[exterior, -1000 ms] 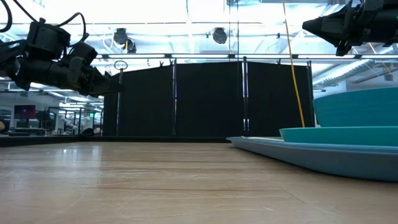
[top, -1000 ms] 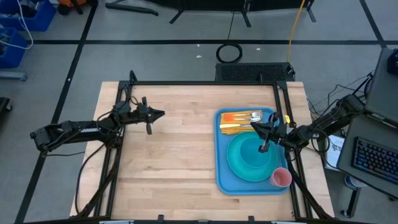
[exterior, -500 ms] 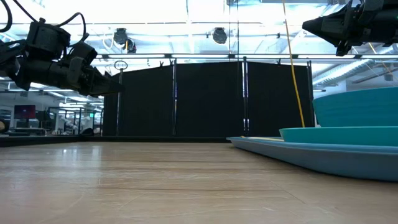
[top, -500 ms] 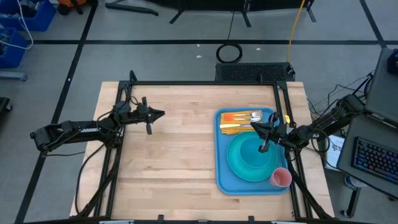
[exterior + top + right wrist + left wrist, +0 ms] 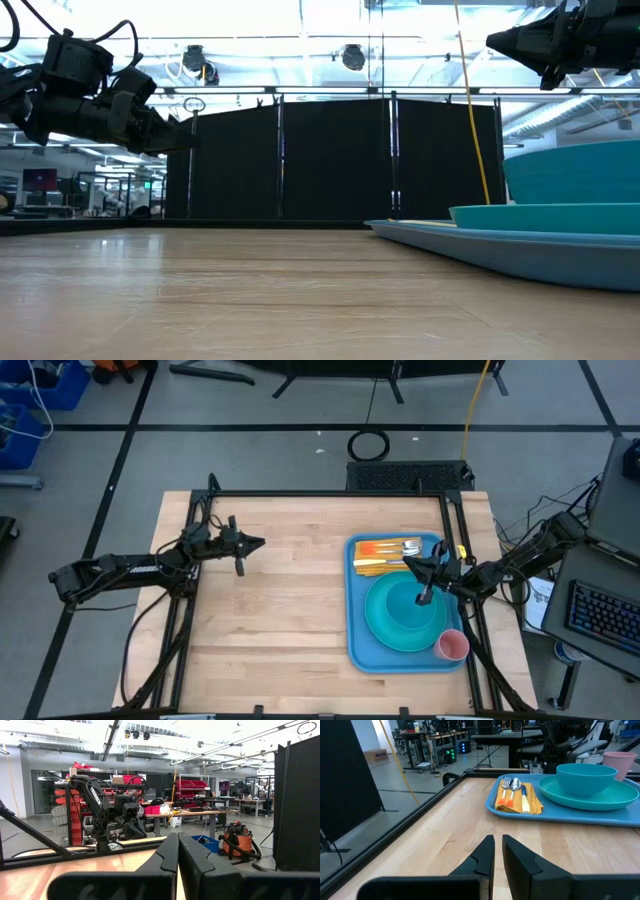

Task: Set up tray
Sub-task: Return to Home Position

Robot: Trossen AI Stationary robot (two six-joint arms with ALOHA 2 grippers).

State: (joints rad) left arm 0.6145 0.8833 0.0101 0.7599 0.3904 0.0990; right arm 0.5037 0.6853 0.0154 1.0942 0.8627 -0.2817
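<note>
- On your table's right side, the tray (image 5: 357, 610) holds plate, bowl, cup and napkin, so it looks set.
- Right gripper (image 5: 426, 596) hangs above the bowl, fingers together.
- Left gripper (image 5: 240, 568) waits far left, fingers nearly together.

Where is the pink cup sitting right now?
In the high view the pink cup stands on the blue tray, at its near right corner, beside the turquoise plate and bowl.

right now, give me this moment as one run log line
left end effector: slightly open, above bare table | right end effector: shut, above tray | tray holds plate, bowl, cup, napkin with cutlery
</note>
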